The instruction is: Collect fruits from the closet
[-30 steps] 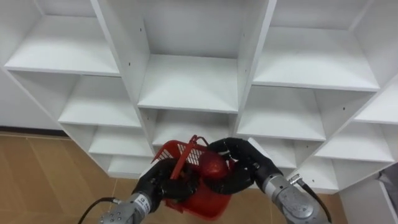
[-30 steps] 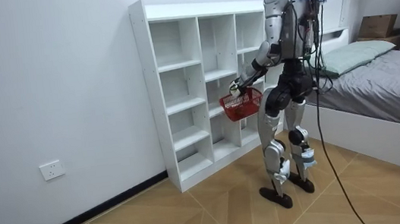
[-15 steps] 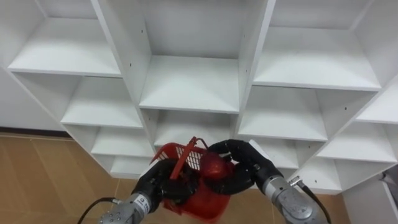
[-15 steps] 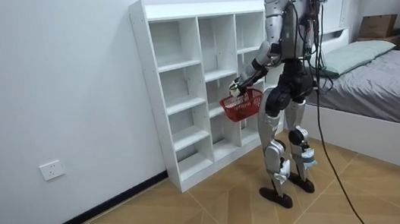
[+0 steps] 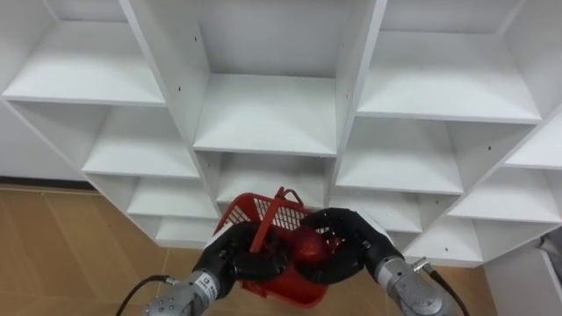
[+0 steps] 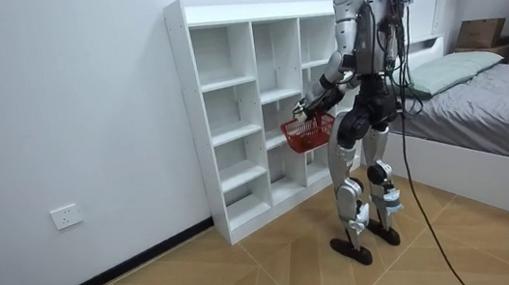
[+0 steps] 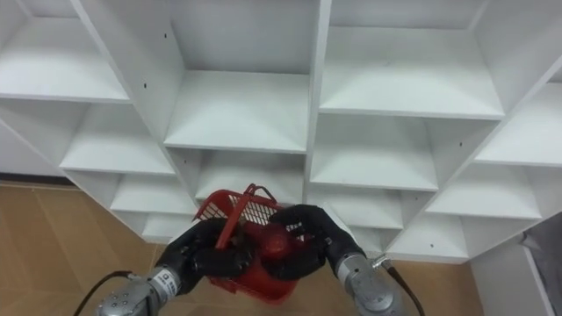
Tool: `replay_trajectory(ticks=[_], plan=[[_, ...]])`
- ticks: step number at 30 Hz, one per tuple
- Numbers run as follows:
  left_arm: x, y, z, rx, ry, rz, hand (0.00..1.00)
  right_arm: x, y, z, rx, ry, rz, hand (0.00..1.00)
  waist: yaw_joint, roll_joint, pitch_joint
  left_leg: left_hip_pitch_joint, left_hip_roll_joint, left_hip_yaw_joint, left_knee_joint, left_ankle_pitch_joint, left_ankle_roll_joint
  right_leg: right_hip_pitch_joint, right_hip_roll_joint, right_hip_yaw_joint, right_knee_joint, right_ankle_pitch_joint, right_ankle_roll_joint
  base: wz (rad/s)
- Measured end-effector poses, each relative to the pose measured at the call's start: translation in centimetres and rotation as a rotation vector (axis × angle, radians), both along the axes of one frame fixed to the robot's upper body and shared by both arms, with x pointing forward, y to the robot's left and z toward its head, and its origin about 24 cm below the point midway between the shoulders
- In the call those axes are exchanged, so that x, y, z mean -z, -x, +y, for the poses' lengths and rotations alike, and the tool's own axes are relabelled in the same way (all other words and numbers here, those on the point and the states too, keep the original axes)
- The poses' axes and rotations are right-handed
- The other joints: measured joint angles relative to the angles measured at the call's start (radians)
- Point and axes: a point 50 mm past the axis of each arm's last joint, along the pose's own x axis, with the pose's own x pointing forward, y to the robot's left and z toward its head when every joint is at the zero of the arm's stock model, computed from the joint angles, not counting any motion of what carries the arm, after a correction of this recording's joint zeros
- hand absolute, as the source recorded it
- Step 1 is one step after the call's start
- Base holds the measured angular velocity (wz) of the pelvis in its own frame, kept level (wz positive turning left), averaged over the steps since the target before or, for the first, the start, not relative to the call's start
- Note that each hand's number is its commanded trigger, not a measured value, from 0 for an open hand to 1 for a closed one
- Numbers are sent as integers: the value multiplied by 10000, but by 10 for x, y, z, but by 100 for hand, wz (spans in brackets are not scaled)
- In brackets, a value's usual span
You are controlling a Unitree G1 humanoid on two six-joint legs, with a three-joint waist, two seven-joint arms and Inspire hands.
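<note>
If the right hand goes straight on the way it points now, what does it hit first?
The right hand, holding the red fruit, likely meets the red basket first, left hand beyond; depth unclear.

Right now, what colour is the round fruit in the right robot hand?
The round fruit is red; clearest in the left eye view.

Both arms are bent forward; the left hand (image 5: 237,261) grips the basket (image 5: 252,211), and the right hand (image 5: 353,239) curls round a red fruit (image 5: 308,249).

Two head eyes look down close at the closet (image 5: 263,114); the room view stands well back.
</note>
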Motion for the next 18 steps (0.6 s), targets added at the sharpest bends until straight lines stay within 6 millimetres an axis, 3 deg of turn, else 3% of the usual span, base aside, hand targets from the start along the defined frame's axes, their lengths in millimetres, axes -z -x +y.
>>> replay_trajectory(ticks=[18], plan=[[1, 2, -3, 446, 105, 76, 100, 9, 4, 8, -217, -250, 580, 0, -35, -84, 77, -210, -3, 3, -2, 1, 0, -207, -2, 48, 2, 1, -1, 0]])
